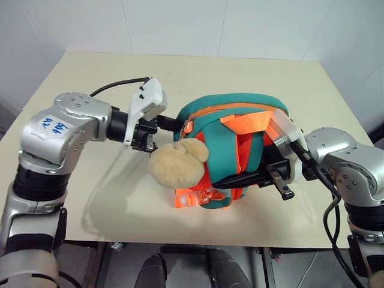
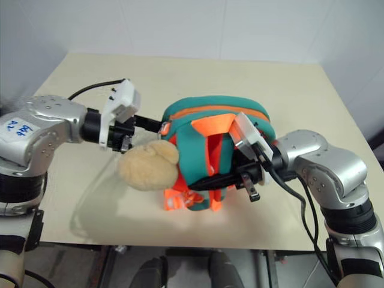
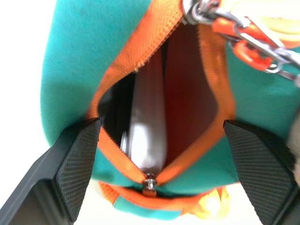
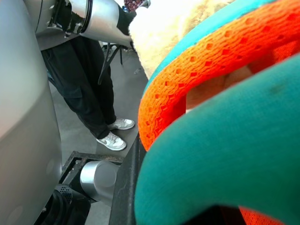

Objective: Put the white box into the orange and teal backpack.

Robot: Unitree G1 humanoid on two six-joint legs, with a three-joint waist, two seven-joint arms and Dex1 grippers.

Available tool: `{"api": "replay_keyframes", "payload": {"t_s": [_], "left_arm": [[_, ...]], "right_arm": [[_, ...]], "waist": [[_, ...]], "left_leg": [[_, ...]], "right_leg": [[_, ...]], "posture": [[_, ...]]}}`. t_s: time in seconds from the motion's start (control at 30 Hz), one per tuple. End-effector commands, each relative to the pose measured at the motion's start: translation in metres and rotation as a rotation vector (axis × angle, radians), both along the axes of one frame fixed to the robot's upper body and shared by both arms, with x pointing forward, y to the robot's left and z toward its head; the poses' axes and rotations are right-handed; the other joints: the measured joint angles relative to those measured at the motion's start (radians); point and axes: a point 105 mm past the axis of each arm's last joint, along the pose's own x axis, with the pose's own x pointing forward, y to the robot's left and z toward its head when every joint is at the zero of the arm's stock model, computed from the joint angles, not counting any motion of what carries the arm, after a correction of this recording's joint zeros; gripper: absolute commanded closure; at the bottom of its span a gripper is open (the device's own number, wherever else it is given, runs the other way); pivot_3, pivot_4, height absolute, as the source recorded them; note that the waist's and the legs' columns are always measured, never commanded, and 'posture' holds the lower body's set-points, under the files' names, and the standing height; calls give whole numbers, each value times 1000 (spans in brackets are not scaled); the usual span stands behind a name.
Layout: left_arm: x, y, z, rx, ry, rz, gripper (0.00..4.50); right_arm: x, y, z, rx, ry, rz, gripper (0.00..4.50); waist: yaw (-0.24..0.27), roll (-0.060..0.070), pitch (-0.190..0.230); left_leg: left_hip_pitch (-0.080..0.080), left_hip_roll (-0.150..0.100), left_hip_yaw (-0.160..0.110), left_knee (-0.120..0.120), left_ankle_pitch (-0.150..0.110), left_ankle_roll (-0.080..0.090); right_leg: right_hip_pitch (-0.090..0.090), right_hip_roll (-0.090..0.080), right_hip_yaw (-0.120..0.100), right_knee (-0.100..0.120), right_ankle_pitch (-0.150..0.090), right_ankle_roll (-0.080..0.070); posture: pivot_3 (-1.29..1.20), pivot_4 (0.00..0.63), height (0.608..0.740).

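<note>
Beige table point(image 1: 90, 198), orange and teal backpack point(image 1: 216, 129) standing, white tiled wall point(image 1: 180, 24) behind

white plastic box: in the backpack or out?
In: the flat white plastic box sits inside the unzipped orange and teal backpack.

Beige table point(image 1: 198, 72) against white tiled wall point(image 1: 180, 24); grey floor point(image 4: 93, 140) beneath

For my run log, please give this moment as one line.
box: inside backpack, zipper open | left claw: open at the opening | right claw: shut on backpack strap | plush: hangs in front
</note>
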Motion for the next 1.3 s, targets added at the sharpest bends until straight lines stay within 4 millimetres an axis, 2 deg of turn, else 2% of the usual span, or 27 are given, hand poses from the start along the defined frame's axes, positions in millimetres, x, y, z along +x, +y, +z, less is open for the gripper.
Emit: {"api": "replay_keyframes", "payload": {"t_s": [0.03, 0.2, 0.33, 0.43, 0.67, 0.9, 1.17, 1.3], "left_arm": [[-25, -1, 21, -31, -50, -57, 31], [-51, 7, 29, -96, -15, -73, 31], [-63, 11, 19, -128, 45, -37, 31], [-65, 15, 9, -143, 71, 21, 31], [-63, 19, 6, -239, 46, 114, 31], [-70, 27, 13, -375, 35, 148, 31], [-75, 47, -18, -312, 148, 277, 31], [-72, 53, -24, -300, 150, 309, 31]], "right_arm": [[-2, 1, 4, 17, -30, 15, 4500], [-1, 0, 2, 15, -29, 8, 4500], [1, 0, 1, 14, -26, 7, 4500], [2, 1, 1, 15, -24, 10, 4500], [3, 0, 0, 14, -27, 13, 4500], [3, 0, -2, 14, -25, 8, 4500], [4, 1, -2, 15, -26, 10, 4500], [5, 2, -2, 15, -27, 13, 4500]], "waist": [[0, 0, 0], [-1, 0, 0], [-2, 0, 0], [-3, 0, 0], [-4, -1, 1], [-7, -1, 1], [-23, -1, 1], [-23, -1, 1]], "left_leg": [[0, 0, 0, 0, 0, 0], [0, 0, 0, 0, 0, 0], [1, 0, 0, 1, 0, 0], [1, 0, 0, 2, 0, 0], [3, 0, 0, 1, 0, 0], [3, 0, 0, 1, 0, -1], [3, 0, 1, 1, 0, -1], [3, 0, 1, 0, 0, -1]], "right_leg": [[0, 0, 0, 0, 0, 0], [0, 0, 0, 0, 0, 0], [1, 0, 0, 1, -1, 0], [1, 0, 0, 2, 0, 0], [2, 0, 1, 2, 0, 0], [2, -1, 1, 1, 0, 0], [2, -1, 2, 1, -1, 0], [2, -1, 2, 0, -2, -2]], "posture": [[0, 150, 740], [0, 150, 740], [0, 150, 740], [0, 150, 740], [0, 150, 740], [0, 150, 740], [0, 150, 740], [0, 150, 740]]}}
